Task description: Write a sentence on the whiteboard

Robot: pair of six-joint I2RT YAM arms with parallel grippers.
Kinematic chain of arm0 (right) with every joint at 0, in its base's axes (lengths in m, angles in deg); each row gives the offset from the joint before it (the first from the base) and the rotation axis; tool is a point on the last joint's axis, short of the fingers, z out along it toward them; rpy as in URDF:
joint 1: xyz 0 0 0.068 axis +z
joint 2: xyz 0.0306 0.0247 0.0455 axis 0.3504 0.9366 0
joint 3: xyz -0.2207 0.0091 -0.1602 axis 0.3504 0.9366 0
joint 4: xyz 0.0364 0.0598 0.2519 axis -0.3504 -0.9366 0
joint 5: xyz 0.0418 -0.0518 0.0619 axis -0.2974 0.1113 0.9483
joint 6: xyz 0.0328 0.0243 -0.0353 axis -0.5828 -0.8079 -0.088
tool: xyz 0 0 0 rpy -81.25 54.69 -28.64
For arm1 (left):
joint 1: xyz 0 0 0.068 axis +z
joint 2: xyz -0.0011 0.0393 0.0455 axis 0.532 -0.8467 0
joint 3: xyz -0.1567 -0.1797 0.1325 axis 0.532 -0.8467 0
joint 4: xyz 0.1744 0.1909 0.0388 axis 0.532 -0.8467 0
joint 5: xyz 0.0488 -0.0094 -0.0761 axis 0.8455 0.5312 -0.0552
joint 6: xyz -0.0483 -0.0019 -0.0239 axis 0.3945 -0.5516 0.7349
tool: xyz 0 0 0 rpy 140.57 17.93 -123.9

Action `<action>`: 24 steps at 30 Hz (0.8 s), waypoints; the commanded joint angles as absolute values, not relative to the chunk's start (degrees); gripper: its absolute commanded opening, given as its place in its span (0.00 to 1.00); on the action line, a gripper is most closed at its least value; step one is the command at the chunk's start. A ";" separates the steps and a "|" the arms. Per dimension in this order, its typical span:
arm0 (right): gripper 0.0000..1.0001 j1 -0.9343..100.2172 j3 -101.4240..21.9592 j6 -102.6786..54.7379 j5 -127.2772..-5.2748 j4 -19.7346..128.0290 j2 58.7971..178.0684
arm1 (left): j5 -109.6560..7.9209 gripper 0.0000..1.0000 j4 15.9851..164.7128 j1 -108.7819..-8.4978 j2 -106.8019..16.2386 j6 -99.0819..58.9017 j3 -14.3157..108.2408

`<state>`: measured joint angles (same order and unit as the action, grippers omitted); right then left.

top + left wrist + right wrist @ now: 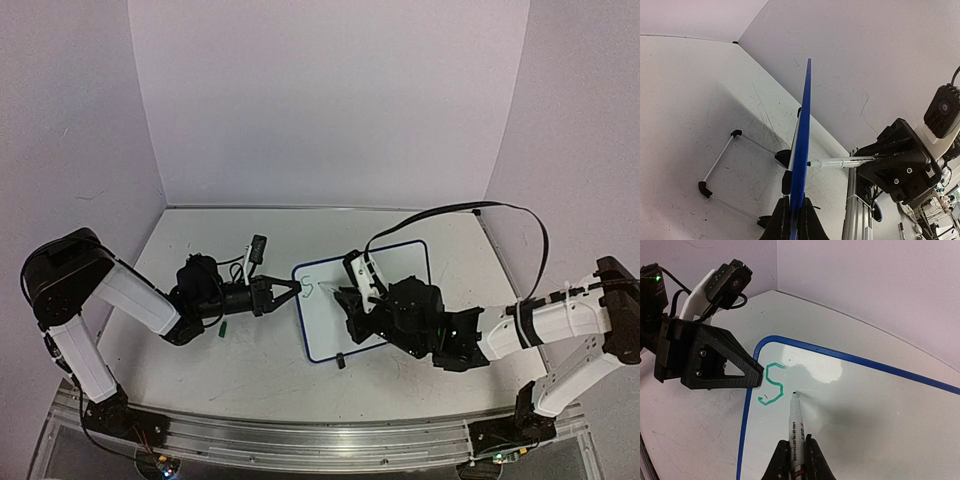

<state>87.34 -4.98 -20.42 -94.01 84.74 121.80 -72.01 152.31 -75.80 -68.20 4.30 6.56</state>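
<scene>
- Our right tool (793, 460) is clenched on a marker (795, 425), its tip against the whiteboard (880, 405).
- Just left of the tip, the sentence (772, 386) is only a green "S".
- Our left tool (288, 292) is clamped on the whiteboard's left edge, mid-surface (200, 370).

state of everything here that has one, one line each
small white whiteboard with blue rim, clamped at its left edge
green handwritten sentence, only an "S" written
white marker pen, uncapped, tip at the board beside the S
left gripper, shut on the whiteboard
right gripper, shut on the marker pen
</scene>
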 commanded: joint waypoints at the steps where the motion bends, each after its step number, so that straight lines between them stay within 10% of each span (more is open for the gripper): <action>1: 0.00 87.23 -7.31 -19.59 -95.57 87.17 121.56 | -74.31 0.00 152.95 -76.17 -66.87 5.98 5.77; 24: 0.00 87.23 -9.55 -19.17 -98.14 87.79 125.16 | -74.37 0.00 152.93 -76.17 -66.89 5.90 5.57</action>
